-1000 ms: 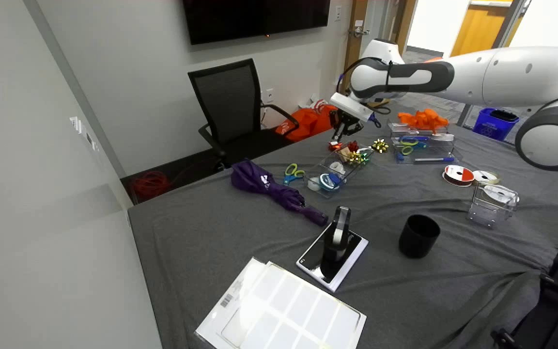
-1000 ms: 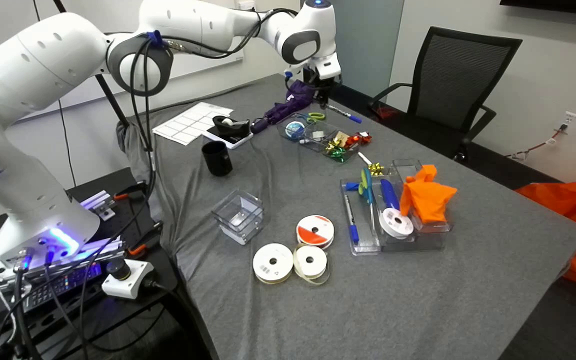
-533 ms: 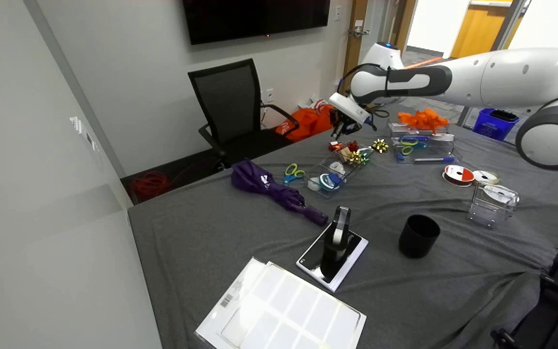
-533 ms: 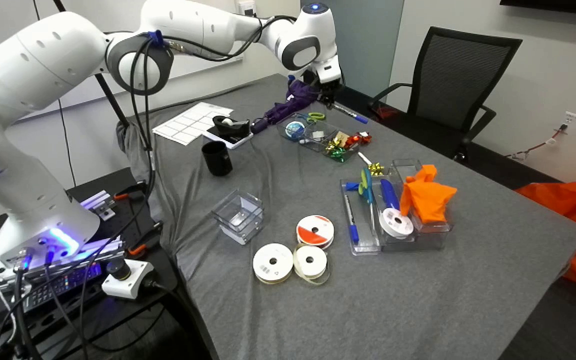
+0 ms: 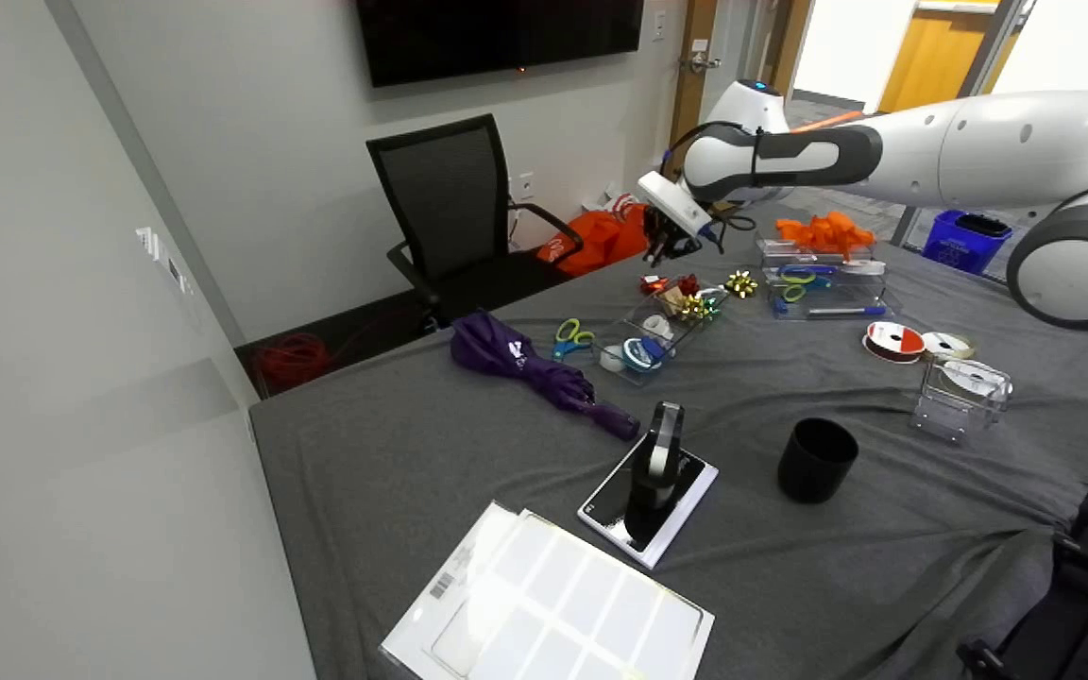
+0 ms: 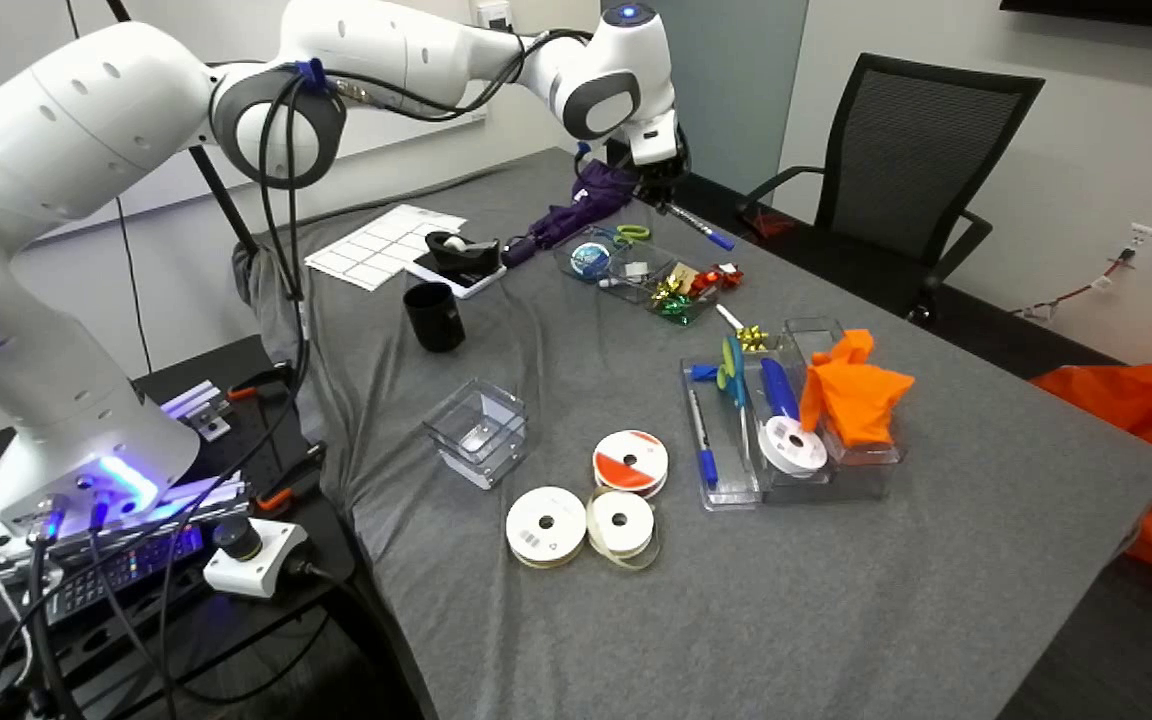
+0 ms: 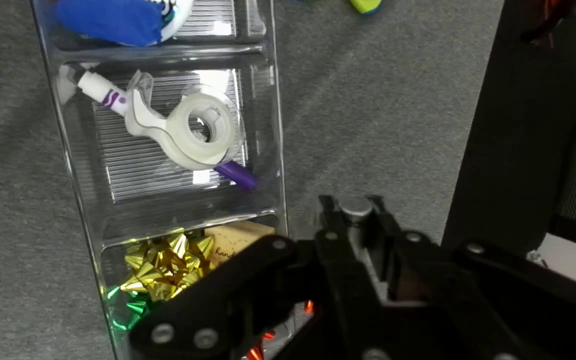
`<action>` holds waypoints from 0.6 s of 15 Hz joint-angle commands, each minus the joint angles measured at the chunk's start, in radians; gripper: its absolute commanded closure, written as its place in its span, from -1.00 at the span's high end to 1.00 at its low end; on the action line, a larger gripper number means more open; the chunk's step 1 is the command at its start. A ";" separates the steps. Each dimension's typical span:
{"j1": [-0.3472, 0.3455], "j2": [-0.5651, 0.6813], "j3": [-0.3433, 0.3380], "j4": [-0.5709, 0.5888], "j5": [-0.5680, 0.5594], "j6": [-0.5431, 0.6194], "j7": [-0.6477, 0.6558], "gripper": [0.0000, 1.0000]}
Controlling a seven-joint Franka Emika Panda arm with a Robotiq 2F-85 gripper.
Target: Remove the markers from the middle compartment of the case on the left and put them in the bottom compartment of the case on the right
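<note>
Near upper centre of an exterior view, my gripper (image 6: 661, 205) is closed around a blue-capped marker (image 6: 704, 228), best carried high over the bows (image 6: 671, 295), then lowered into the case (image 6: 831, 490) right of centre.

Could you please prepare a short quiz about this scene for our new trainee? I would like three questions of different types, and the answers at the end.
1. Multiple choice. In the wrist view, what lies on top of the purple marker in the middle compartment?
a) scissors
b) a tape dispenser
c) a gold bow

2. True or false: the fingers are holding a marker with a blue end.

3. Count. In an exterior view, how many ribbon spools lie in the group near the small clear box?

Key:
1: b
2: true
3: three
</note>
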 commanded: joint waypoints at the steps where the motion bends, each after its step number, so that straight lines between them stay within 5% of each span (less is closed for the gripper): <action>1: 0.015 -0.040 -0.023 -0.069 0.018 0.041 0.165 -0.91; 9: 0.036 -0.059 -0.030 -0.104 0.033 0.012 0.640 -0.91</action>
